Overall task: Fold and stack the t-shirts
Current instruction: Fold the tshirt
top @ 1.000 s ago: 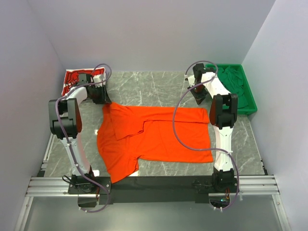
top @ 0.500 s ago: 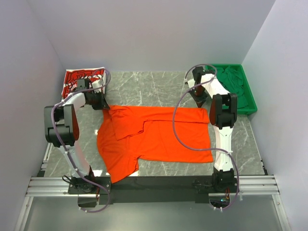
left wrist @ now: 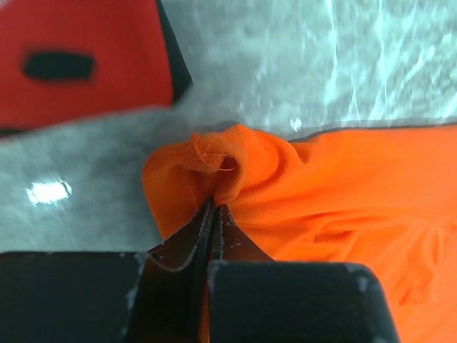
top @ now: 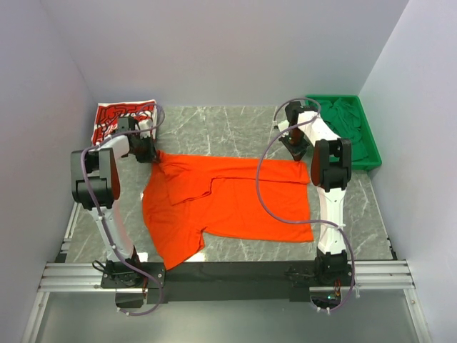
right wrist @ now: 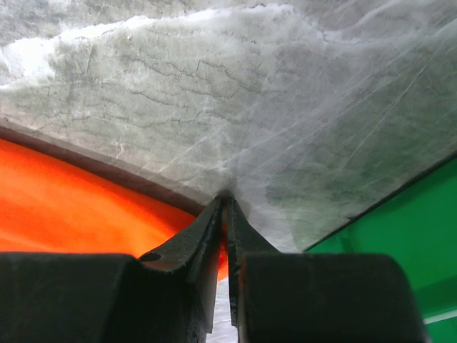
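The bright orange t-shirt (top: 228,200) lies spread across the middle of the table, with one sleeve folded over. My left gripper (top: 148,151) is shut on its bunched far left corner, and the left wrist view shows the jaws (left wrist: 214,206) pinching orange cloth (left wrist: 321,186). My right gripper (top: 294,151) is at the shirt's far right corner. In the right wrist view its jaws (right wrist: 225,199) are pressed nearly together on the tabletop with orange cloth (right wrist: 71,207) between them. A red box with white print (top: 121,116) stands at the far left and shows in the left wrist view (left wrist: 86,64).
A green plastic tray (top: 365,166) holding green cloth (top: 346,118) stands at the far right; its edge shows in the right wrist view (right wrist: 400,236). White walls close in the table on three sides. Grey marbled tabletop (top: 228,125) shows behind the shirt.
Both grippers have come down onto the orange shirt's far corners. The left one has bunched its corner, and the shirt has shifted slightly left.
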{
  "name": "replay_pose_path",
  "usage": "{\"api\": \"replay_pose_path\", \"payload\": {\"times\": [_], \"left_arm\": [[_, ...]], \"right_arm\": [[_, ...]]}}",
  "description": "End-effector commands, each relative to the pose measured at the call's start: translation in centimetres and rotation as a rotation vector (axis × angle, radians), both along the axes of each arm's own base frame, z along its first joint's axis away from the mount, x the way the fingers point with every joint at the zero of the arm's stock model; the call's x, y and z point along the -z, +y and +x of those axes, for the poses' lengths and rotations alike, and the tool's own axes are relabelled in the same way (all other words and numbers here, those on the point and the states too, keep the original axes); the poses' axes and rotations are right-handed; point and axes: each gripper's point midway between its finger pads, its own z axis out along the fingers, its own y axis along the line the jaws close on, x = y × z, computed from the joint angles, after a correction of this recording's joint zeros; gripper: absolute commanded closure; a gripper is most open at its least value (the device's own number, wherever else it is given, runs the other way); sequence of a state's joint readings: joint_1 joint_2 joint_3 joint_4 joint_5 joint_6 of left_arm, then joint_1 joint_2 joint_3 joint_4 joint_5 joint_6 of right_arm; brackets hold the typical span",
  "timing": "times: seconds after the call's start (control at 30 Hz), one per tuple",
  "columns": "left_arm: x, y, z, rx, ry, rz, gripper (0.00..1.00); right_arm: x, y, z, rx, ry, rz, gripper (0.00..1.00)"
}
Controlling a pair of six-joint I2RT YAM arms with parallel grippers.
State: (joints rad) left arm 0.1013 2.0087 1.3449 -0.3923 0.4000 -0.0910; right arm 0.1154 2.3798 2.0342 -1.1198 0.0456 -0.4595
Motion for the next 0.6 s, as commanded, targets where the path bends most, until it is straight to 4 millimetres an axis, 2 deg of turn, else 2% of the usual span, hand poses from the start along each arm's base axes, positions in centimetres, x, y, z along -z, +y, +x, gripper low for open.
{"api": "replay_pose_path", "payload": {"times": [0.0,0.1,0.2,0.27,0.37,0.4,0.5,0.57], "left_arm": [[0.6,2.0,1.5,-0.025,-0.02,0.099,0.96],[0.8,2.5,2.2,-0.031,-0.015,0.116,0.96],[0.8,2.4,2.7,-0.032,-0.008,0.111,0.96],[0.7,2.4,2.8,-0.029,-0.011,0.107,0.95],[0.7,2.3,2.6,-0.023,-0.005,0.105,0.94],[0.7,2.2,2.5,-0.021,-0.002,0.104,0.93],[0.9,2.2,2.3,-0.019,0.0,0.1,0.93],[0.9,2.2,2.3,-0.019,0.0,0.097,0.93]], "right_arm": [[-1.3,0.1,0.9,-0.019,-0.046,-0.006,0.86],[-0.3,0.1,1.4,-0.015,-0.042,-0.006,0.89],[-0.4,0.5,2.3,-0.007,-0.057,-0.006,0.89],[-1.3,0.3,2.7,-0.014,-0.079,-0.013,0.87],[-3.8,0.5,3.2,-0.029,-0.141,0.021,0.79],[-5.4,0.5,3.2,-0.031,-0.172,0.036,0.75],[-7.4,1.2,2.4,-0.054,-0.174,0.094,0.72],[-7.7,1.6,1.9,-0.061,-0.16,0.124,0.72]]}}
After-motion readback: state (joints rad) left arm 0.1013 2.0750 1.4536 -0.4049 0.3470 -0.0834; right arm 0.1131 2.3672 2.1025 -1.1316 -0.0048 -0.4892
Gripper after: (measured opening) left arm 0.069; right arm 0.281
